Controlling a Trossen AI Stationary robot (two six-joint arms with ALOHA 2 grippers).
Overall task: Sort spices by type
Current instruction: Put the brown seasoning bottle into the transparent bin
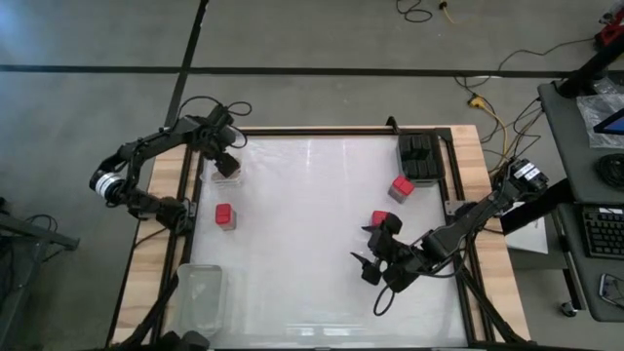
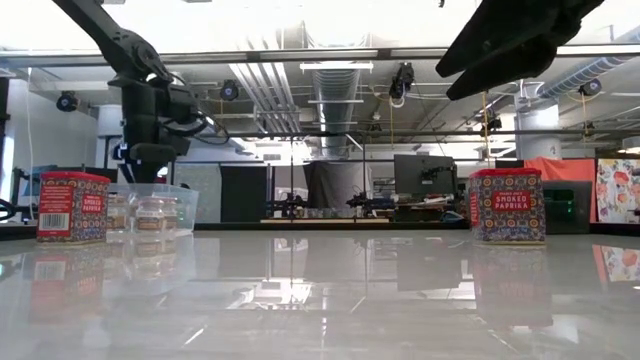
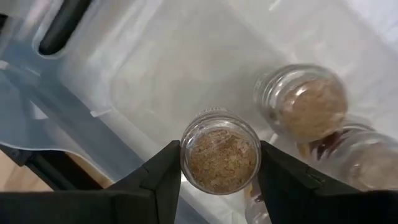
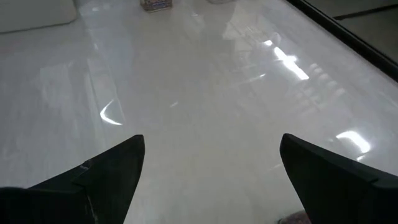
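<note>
My left gripper point(image 1: 227, 163) is at the far left of the table, over a small clear tray point(image 1: 216, 180), and is shut on a round tan-topped jar point(image 3: 219, 159). At least three more jars point(image 3: 306, 106) stand in that tray. One red square-topped tin point(image 1: 225, 215) stands on the table near the tray. Two others point(image 1: 401, 187) point(image 1: 381, 220) stand on the right. Black boxy containers point(image 1: 419, 158) sit in a holder at the far right. My right gripper point(image 1: 373, 265) is open above bare table, just on the near side of a red tin. My left gripper has the tan-topped jar between its two fingers point(image 3: 163, 180), pinched at the jar's upper wall point(image 3: 186, 163) just below the rim. The fingers come from above, pointing down. The jar stays upright inside the clear tray; whether its base rests on the tray floor cannot be told.
A larger clear tray point(image 1: 200, 292) lies at the near left corner. Wooden boards point(image 1: 161, 229) and a dark frame border the white table top. The middle of the table point(image 1: 302, 224) is bare. Cables hang by the right arm.
</note>
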